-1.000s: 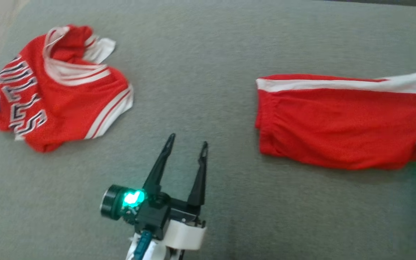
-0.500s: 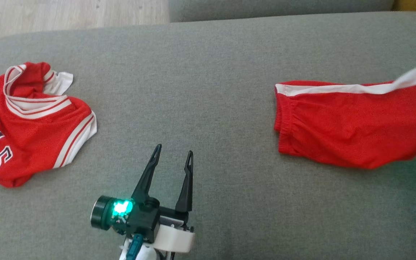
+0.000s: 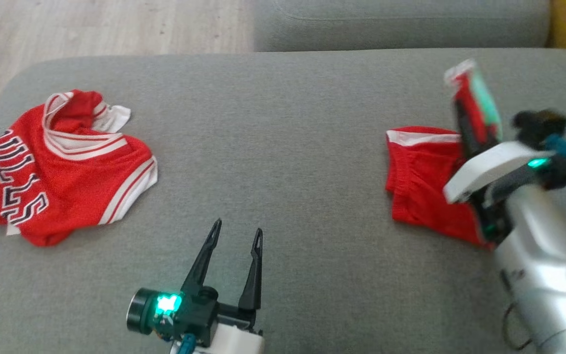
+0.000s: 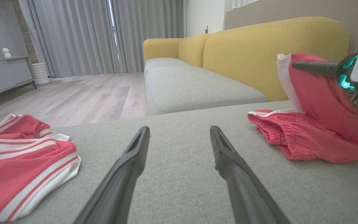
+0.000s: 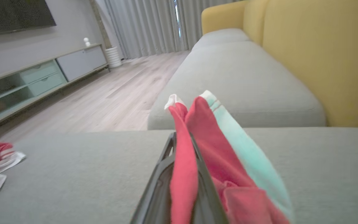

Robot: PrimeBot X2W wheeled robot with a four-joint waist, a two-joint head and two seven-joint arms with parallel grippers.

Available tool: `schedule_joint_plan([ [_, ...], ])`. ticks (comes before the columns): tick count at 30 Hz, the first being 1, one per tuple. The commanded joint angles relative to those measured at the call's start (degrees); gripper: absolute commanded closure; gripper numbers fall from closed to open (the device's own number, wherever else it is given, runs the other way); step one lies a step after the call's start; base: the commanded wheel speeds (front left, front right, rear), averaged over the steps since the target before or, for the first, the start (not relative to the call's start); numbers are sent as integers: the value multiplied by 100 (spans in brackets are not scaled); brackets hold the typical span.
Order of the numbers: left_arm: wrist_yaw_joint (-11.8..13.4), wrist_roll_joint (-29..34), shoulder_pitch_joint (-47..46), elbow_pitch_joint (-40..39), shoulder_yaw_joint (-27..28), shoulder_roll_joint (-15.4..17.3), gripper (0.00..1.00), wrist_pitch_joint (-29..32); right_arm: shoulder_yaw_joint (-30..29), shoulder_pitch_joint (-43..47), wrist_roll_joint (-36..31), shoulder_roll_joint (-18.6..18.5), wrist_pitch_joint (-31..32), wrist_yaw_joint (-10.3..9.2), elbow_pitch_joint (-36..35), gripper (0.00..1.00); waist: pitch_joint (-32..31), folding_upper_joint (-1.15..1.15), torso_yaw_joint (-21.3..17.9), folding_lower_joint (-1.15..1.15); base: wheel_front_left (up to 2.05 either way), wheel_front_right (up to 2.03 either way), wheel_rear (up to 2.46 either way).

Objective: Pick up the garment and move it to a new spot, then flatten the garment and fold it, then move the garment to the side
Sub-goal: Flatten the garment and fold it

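Grey fabric covers the cushion [image 3: 293, 147] under everything. Nearest, at the middle, the left gripper [image 3: 239, 226] hovers over bare fabric with its two dark fingers spread apart and nothing between them, a green light glowing at its base. Farther in on the right, the right gripper [image 5: 182, 141] is clamped on a lifted edge of the red shorts [image 3: 418, 182]. Red cloth with a white stripe stands up between its fingers, while the elastic waistband end lies bunched on the cushion, facing left. Well apart, on the left side, a crumpled red jersey [image 3: 67, 167] with white trim and dark lettering lies near the cushion's edge. Beyond the cushion come another grey seat [image 3: 401, 24], a pale wooden floor [image 3: 91, 24], a yellow sofa back [image 4: 275, 46] and grey curtains [image 4: 89, 34].
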Motion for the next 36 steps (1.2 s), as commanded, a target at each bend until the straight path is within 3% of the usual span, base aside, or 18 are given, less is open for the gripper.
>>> schedule_joint_plan([
  [1,-20,-69,-29,-130,176,-24,0,-29,109,146,-120,259,88,-5,-246,100,-39,0,116,1,0,0,0],
  [3,-25,-83,-16,-122,173,-25,0,-29,155,225,-174,364,143,-5,-293,100,-44,0,143,1,0,0,0],
  [4,-28,-97,-7,-114,171,-25,0,-29,190,300,-205,461,187,-5,-352,68,-49,0,162,1,0,0,0],
  [5,-29,-107,1,-109,171,-26,0,-29,210,370,-228,536,222,-5,-416,7,-56,0,174,1,0,0,0],
  [6,-29,-119,10,-101,171,-27,0,-29,224,433,-246,586,228,-5,-502,0,-65,0,185,1,0,0,0],
  [11,10,-192,77,-108,175,-29,0,-29,220,801,-67,599,334,-5,-1150,0,-175,0,137,1,0,0,0],
  [21,26,-251,216,-165,121,-30,0,-29,-445,2238,588,-118,868,-5,-2306,0,-451,0,67,1,0,0,0],
  [22,19,-245,225,-168,117,-30,0,-29,-512,2370,664,-185,922,-5,-2349,32,-468,0,81,1,0,0,0],
  [23,10,-239,233,-170,117,-30,0,-29,-574,2476,743,-248,976,-5,-2379,100,-480,0,99,1,0,0,0],
  [29,-38,-198,240,-178,107,-30,0,-29,-682,2508,1144,-626,1420,-5,-2362,100,-412,0,272,1,0,0,0],
  [36,-72,-222,132,-151,-41,-30,0,-29,-316,2047,2068,-1086,2278,-5,-2023,100,-189,0,598,1,0,0,0],
])
